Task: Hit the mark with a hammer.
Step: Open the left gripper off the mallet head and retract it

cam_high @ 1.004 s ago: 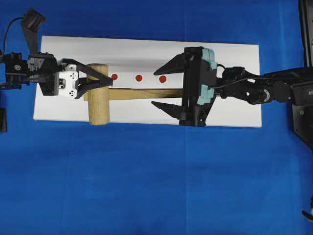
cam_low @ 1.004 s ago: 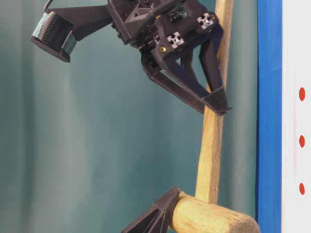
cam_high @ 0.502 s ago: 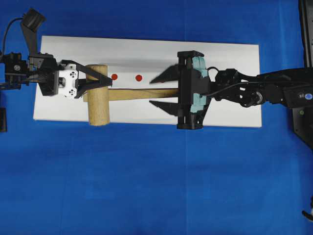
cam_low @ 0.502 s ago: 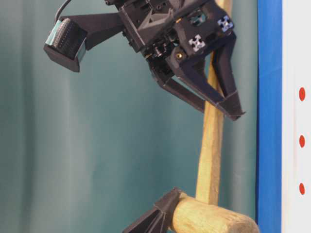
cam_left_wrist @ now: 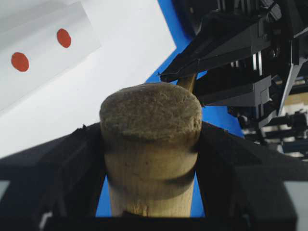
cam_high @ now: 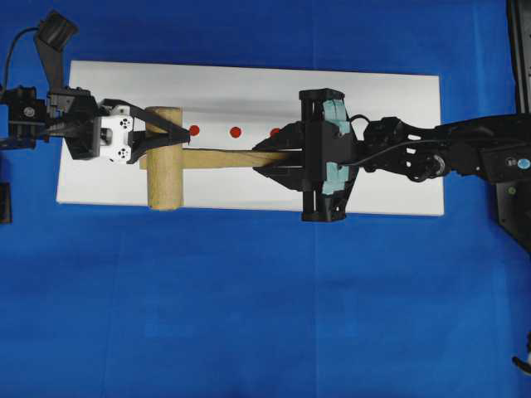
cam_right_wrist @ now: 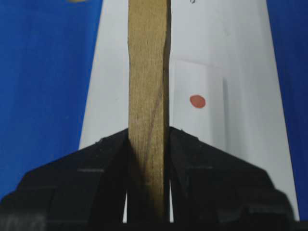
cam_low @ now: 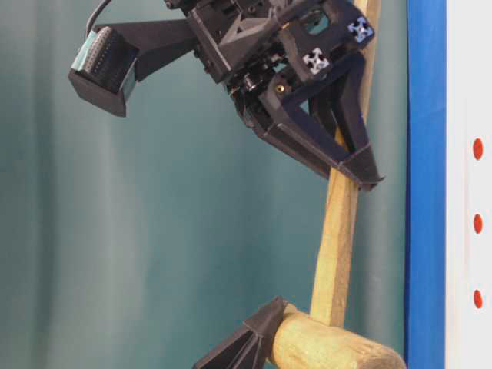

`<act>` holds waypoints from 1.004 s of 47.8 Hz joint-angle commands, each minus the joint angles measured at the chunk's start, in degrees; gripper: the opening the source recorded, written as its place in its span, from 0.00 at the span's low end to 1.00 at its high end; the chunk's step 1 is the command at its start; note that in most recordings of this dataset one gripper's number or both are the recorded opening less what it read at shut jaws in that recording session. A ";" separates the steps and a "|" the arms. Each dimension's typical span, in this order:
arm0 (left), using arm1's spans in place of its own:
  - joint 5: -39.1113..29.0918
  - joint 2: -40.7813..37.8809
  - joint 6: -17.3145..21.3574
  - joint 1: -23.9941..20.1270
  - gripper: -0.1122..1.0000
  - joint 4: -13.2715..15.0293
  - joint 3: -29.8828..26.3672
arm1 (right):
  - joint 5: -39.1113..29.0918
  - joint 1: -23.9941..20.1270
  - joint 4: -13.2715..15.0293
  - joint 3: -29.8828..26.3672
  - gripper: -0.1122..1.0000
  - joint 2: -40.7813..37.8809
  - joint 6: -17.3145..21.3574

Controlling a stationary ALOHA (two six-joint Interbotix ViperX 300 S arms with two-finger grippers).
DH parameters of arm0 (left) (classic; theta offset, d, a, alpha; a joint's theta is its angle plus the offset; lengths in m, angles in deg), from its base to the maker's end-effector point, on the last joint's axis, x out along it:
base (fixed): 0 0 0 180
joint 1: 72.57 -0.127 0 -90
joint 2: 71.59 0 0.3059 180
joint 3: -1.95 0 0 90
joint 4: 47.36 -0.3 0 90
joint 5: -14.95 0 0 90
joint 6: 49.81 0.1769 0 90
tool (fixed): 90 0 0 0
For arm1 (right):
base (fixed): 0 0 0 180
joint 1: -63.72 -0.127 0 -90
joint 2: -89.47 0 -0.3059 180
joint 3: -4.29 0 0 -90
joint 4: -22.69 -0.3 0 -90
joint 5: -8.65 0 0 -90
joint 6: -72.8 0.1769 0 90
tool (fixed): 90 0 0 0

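Note:
The hammer, a light-brown wooden mallet, is held off the white board (cam_high: 249, 91), its thick head (cam_high: 164, 166) at the left and its slim handle (cam_high: 232, 159) running right. My left gripper (cam_high: 168, 138) is shut across the head (cam_left_wrist: 150, 144), one finger (cam_left_wrist: 72, 168) pressed against each side. My right gripper (cam_high: 276, 159) is shut on the handle (cam_right_wrist: 148, 86), with both fingers (cam_right_wrist: 110, 159) tight on the wood. Three red marks (cam_high: 236, 131) sit in a row on the board just behind the handle; the rightmost (cam_high: 275, 132) is half hidden by the right gripper.
The board lies on a blue cloth (cam_high: 249, 315). In the table-level view the handle (cam_low: 338, 246) slants slightly toward the board from the head, and the marks (cam_low: 478, 224) lie along the right edge. The right arm (cam_high: 431, 157) stretches in from the right.
My right gripper has gone from wide open around the handle to shut on it, and shifted slightly left. The left gripper and the hammer head have stayed put.

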 commanded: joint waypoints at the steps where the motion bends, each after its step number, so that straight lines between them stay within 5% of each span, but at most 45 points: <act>1: 0.09 1.58 -0.18 -0.26 0.53 0.00 -2.11 | 0.09 -0.09 0.09 -1.41 0.18 0.62 0.09; 12: -0.97 2.20 -0.26 -0.18 0.54 -0.09 -2.11 | -0.18 -0.09 0.09 -1.41 0.18 0.62 0.18; 22: -1.32 3.08 -0.18 0.79 0.92 0.00 -1.58 | -0.18 -0.09 0.00 -1.05 0.18 0.88 0.35; 48: -8.96 12.92 -0.26 1.67 0.91 -0.09 4.04 | -0.18 -0.09 -3.08 5.45 0.18 7.21 0.97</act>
